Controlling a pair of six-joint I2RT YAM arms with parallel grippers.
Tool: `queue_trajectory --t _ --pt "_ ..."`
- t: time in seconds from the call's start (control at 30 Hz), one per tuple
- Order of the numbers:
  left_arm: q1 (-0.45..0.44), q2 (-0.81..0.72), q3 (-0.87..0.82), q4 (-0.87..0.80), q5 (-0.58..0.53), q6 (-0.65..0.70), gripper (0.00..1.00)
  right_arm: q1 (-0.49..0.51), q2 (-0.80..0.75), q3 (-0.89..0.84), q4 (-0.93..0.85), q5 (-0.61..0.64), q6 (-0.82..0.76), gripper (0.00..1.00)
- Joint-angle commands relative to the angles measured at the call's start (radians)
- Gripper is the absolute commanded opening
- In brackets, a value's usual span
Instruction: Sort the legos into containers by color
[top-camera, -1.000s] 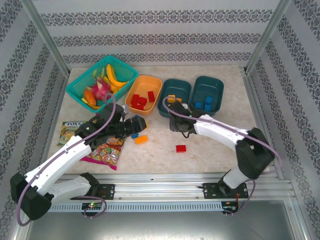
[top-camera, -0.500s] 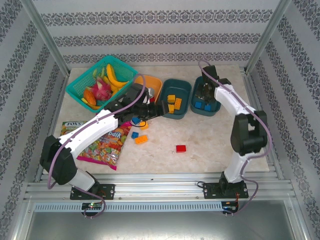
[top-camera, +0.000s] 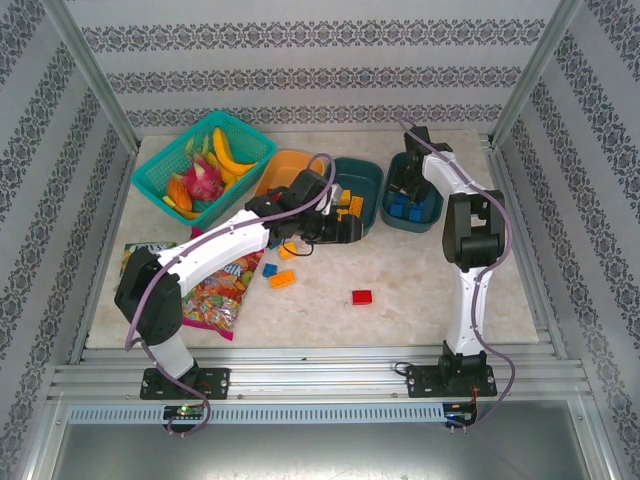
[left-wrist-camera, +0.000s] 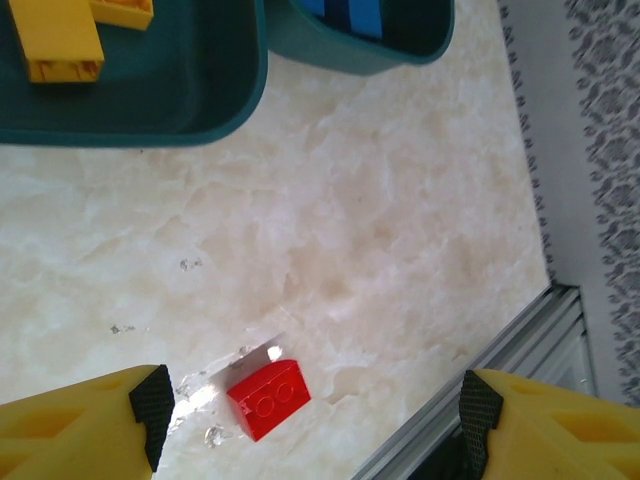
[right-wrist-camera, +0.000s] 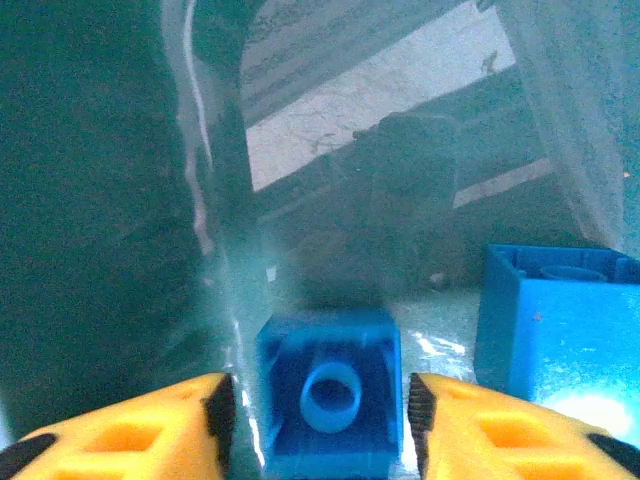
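Observation:
Wide open, my left gripper (top-camera: 345, 228) hovers by the middle teal tub's (top-camera: 366, 172) front rim; that tub holds orange-yellow bricks (top-camera: 350, 206). In its wrist view a red brick (left-wrist-camera: 268, 398) lies on the table between the spread fingers (left-wrist-camera: 150, 405), untouched. My right gripper (top-camera: 405, 192) is down in the right teal tub (top-camera: 436, 168) among blue bricks (top-camera: 414, 210). There a blue brick (right-wrist-camera: 330, 395) lies between its fingers (right-wrist-camera: 218, 405) with small gaps on both sides. The orange tub (top-camera: 287, 164) is partly hidden by the left arm. Loose orange (top-camera: 282, 278), blue (top-camera: 269, 270) and red (top-camera: 362, 297) bricks lie on the table.
A teal lattice basket of toy fruit (top-camera: 200, 155) stands at the back left. Candy bags (top-camera: 212, 298) lie under the left arm. A metal rail (left-wrist-camera: 480, 370) borders the table's edge, and patterned walls close in the sides.
The left arm has reached further right, from the orange tub to the middle teal tub's front. The right arm swung from the table's middle to the right tub and went down into it.

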Motion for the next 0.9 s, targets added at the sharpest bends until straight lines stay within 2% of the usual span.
queue_trajectory --t 0.0,0.2,0.37,0.63,0.77,0.87 --pt "-0.039 0.024 0.035 -0.100 -0.021 0.096 0.78 -0.003 -0.032 0.012 -0.040 -0.018 0.004 0.58" --pt "-0.107 0.067 0.043 -0.190 -0.053 0.136 0.79 0.018 -0.230 -0.086 -0.001 -0.026 0.007 0.61" --pt "-0.188 0.101 0.042 -0.236 -0.097 0.186 0.79 0.068 -0.529 -0.328 0.067 -0.012 0.020 0.63" --pt "-0.322 0.177 0.086 -0.298 -0.279 0.514 0.79 0.153 -1.083 -0.767 0.003 0.010 0.080 0.67" --pt "-0.340 0.215 0.079 -0.253 -0.347 0.647 0.80 0.164 -1.322 -0.909 -0.109 -0.083 0.163 0.69" --pt "-0.341 0.211 0.032 -0.168 -0.338 0.736 0.80 0.162 -1.445 -0.949 -0.242 -0.158 0.228 0.73"
